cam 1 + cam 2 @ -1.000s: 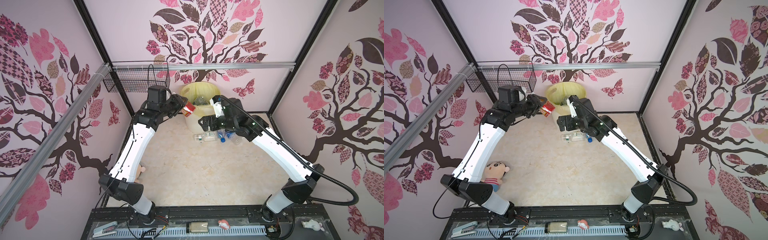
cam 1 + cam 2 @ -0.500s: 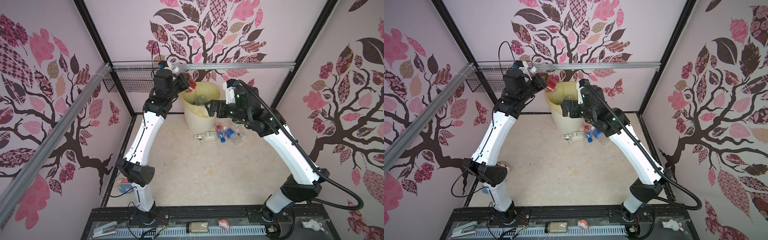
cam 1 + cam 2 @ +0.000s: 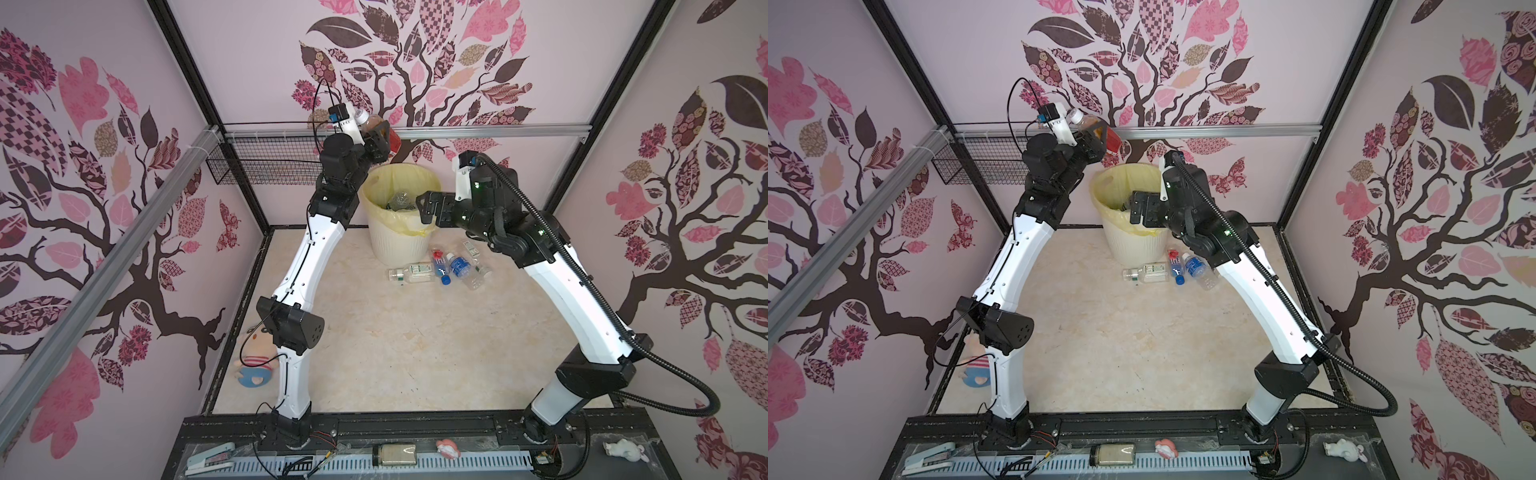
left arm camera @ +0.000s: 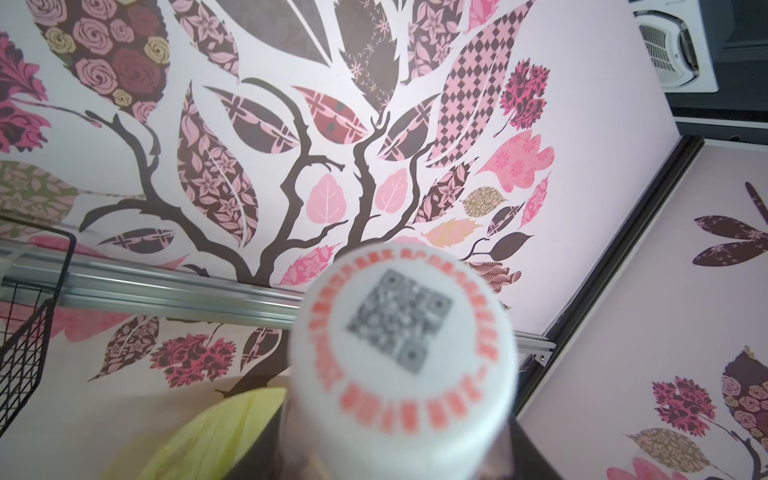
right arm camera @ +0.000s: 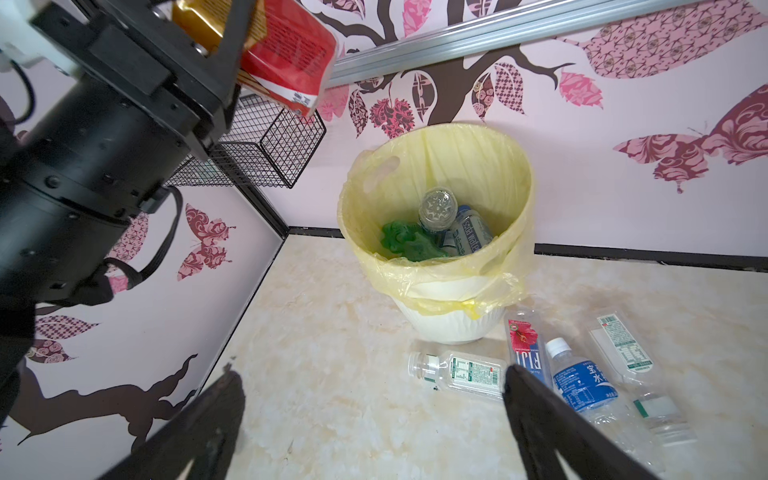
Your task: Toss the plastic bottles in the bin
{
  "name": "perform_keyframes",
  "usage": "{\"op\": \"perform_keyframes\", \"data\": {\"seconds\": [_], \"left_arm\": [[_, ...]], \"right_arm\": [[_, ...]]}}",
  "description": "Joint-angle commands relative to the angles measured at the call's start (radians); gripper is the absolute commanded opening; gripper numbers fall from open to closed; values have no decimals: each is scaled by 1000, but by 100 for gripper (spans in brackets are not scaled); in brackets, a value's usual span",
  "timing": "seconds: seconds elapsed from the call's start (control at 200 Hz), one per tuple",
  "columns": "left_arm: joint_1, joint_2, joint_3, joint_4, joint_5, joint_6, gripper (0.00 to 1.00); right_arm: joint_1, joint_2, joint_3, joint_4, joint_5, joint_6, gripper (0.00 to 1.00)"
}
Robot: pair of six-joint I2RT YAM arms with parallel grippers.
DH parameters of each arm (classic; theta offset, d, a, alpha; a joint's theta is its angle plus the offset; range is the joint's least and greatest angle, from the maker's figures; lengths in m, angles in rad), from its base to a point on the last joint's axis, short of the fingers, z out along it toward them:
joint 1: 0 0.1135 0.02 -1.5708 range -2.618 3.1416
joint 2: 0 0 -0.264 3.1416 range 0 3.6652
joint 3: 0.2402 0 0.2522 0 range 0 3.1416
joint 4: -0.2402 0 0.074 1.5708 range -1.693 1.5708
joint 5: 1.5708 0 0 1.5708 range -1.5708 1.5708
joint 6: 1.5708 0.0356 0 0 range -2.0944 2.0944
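My left gripper [image 3: 377, 139] is shut on an amber plastic bottle [image 3: 381, 126] with a red label [image 5: 286, 54] and holds it high, beside the left rim of the bin [image 3: 397, 247]. Its white cap [image 4: 401, 353] fills the left wrist view. The cream ribbed bin [image 5: 444, 326] has a yellow bag and holds a green bottle [image 5: 405, 243] and clear ones [image 5: 436, 208]. Several clear bottles [image 3: 413, 272] lie on the floor at its foot [image 5: 461, 372]. My right gripper [image 3: 424, 205] hangs open and empty at the bin's right rim [image 5: 372, 374].
A black wire mesh basket [image 3: 266, 166] hangs on the back wall left of the bin, under an aluminium rail [image 3: 478, 131]. A plush doll [image 3: 253, 361] lies on the floor by the left arm's base. Patterned walls close in three sides.
The left arm has lifted the amber bottle higher from beside the bin's rim. The right arm has risen and drawn back, its gripper still open.
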Motion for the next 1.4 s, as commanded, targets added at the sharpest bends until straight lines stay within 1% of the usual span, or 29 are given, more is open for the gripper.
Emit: {"op": "perform_keyframes", "data": {"seconds": [0.0, 0.14, 0.28, 0.36, 0.395, 0.46, 0.505, 0.565, 0.615, 0.635, 0.76, 1.065, 1.39], "left_arm": [[-10, 8, 51, 117, -2, -10, 43], [-14, 39, 61, 130, -21, -27, 43], [-24, 94, 52, 130, -18, -57, 43], [-30, 142, 8, 149, -5, -125, 43], [-33, 171, -1, 148, 2, -161, 45], [-37, 225, 45, 91, 32, -211, 49], [-43, 256, 87, 46, 54, -221, 58], [-55, 273, 103, 22, 67, -212, 75], [-64, 271, 102, 2, 69, -201, 93], [-65, 270, 99, -5, 69, -202, 97], [-66, 241, 61, -12, 81, -199, 97], [-67, 204, 56, -46, 72, -187, 97], [-46, 118, 25, -89, 90, -197, 97]], "right_arm": [[-34, 3, 3, -13, -2, -2, 100], [-58, 6, 9, -21, -16, -18, 99], [-79, 15, 8, -19, -47, 1, 100], [-83, 18, -4, -21, -58, 3, 99], [-86, 18, -6, -23, -68, 6, 99], [-93, 18, -6, -21, -84, 12, 100], [-97, 15, -7, -20, -90, 13, 99], [-100, 9, -13, -20, -92, 11, 100], [-102, 6, -18, -19, -92, 11, 100], [-102, 4, -18, -18, -93, 12, 100], [-103, 0, -18, -19, -96, 19, 99], [-103, -1, -18, -20, -106, 45, 99], [-104, -41, -126, 6, -82, 70, 100]]}}
